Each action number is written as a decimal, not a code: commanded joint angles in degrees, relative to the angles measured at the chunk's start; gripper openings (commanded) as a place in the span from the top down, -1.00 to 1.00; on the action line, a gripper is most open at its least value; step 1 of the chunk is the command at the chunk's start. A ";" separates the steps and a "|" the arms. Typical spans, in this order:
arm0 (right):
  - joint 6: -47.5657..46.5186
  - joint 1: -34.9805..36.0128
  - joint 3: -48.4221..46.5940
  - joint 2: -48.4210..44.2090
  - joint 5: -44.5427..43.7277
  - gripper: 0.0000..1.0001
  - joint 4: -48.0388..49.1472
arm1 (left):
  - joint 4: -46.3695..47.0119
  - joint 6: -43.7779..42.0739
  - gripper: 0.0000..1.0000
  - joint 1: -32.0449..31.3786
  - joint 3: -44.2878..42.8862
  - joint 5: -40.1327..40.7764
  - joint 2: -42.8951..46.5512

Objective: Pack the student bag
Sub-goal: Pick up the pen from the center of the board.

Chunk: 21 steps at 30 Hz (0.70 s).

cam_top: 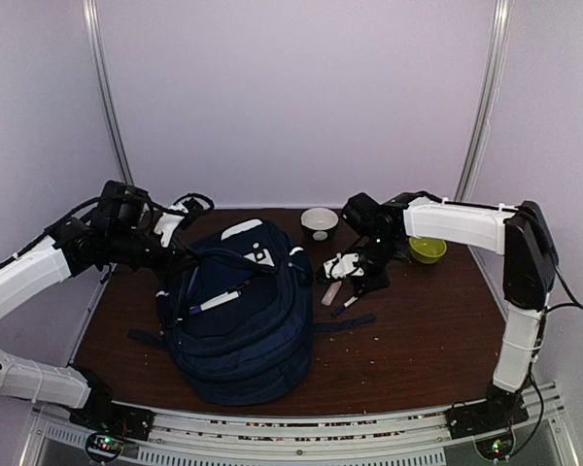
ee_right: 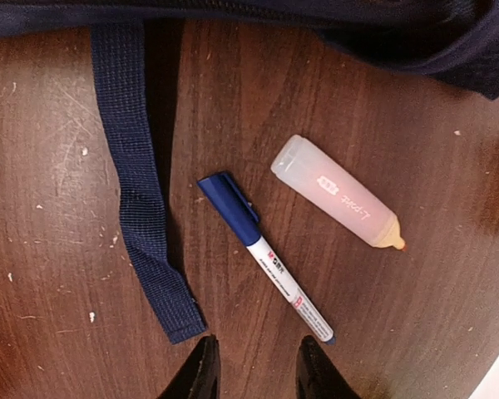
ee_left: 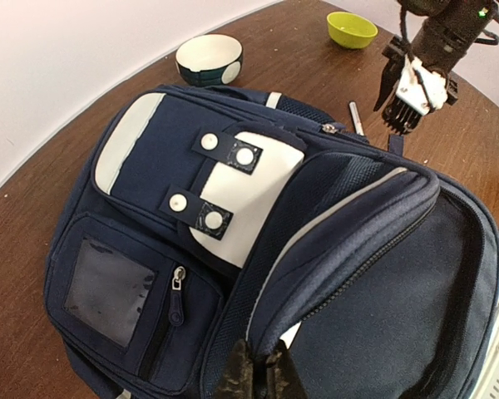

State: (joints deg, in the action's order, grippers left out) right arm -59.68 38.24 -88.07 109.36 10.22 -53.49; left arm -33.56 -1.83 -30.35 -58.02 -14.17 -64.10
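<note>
A navy bag [cam_top: 238, 330] lies mid-bench [cam_top: 418, 340], with a pen [cam_top: 219, 299] on its open top. The left pincer [ee_left: 256, 370] is clamped on the bag's rim. The right pincer [ee_right: 256, 370] hangs apart above a marker [ee_right: 262, 253] and a tube [ee_right: 337, 193].

Navy student bag [ee_left: 366, 299] fills the view, white snap-tab patch facing up, main zip gaping. Left gripper [ee_left: 254, 378] clamps its opening rim at the bottom edge. Beyond, on table [ee_left: 8, 249]: white bowl [ee_left: 209, 58], green bowl [ee_left: 352, 29], pen [ee_left: 356, 116], with right gripper [ee_left: 407, 104] just beside the pen.
</note>
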 commanded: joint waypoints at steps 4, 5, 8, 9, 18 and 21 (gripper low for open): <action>-2.62 0.08 -9.04 8.49 -4.14 0.37 -5.81 | 6.40 -0.24 1.00 1.25 -0.35 0.81 0.97; -2.75 0.08 -9.65 9.48 -4.64 0.37 -6.10 | 6.40 -0.20 1.00 1.20 -0.33 0.77 1.00; -3.78 -0.01 -10.49 11.50 -6.15 0.37 -6.63 | 6.41 -0.20 1.00 1.23 -0.34 0.81 1.09; -4.18 -0.01 -10.39 11.97 -6.59 0.37 -6.62 | 6.40 -0.20 1.00 1.22 -0.28 0.81 1.10; -4.38 -0.01 -11.48 15.16 -8.85 0.41 -7.13 | 6.40 -0.19 1.00 1.21 -0.23 0.68 1.53; -4.25 -0.01 -11.80 16.40 -9.85 0.42 -6.97 | 6.40 -0.20 1.00 1.24 -0.19 0.55 1.65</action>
State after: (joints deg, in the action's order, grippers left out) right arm -63.40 38.24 -98.28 123.90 2.85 -59.68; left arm -33.54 -1.83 -30.35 -57.78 -14.87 -64.05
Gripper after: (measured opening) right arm 0.293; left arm 0.027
